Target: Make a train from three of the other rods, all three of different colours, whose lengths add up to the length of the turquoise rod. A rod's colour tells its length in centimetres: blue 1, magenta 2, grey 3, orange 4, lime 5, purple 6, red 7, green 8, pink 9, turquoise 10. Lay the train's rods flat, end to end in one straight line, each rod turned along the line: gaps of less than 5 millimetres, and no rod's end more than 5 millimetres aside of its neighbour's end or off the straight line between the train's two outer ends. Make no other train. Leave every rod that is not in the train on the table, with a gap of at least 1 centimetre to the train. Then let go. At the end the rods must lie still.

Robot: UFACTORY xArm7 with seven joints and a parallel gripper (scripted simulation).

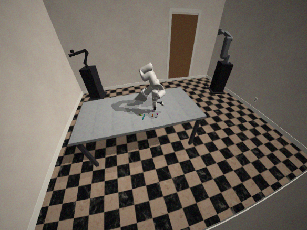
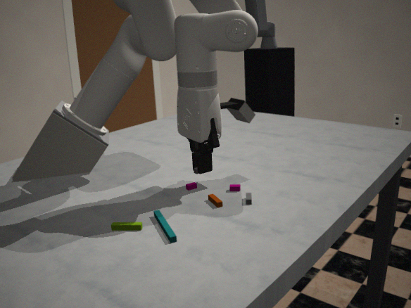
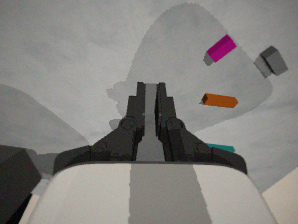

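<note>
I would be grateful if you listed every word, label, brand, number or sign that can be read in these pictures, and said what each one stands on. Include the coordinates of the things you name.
No word, brand, number or sign can be read in any view.
White arm (image 1: 151, 77) (image 2: 197, 53): a round emblem on its upper joint, too faint to make out; slanted marks on the housing above the gripper (image 1: 154, 109) (image 2: 203, 171) (image 3: 151, 84), too blurred to read.
Rods: no lettering visible.
</note>
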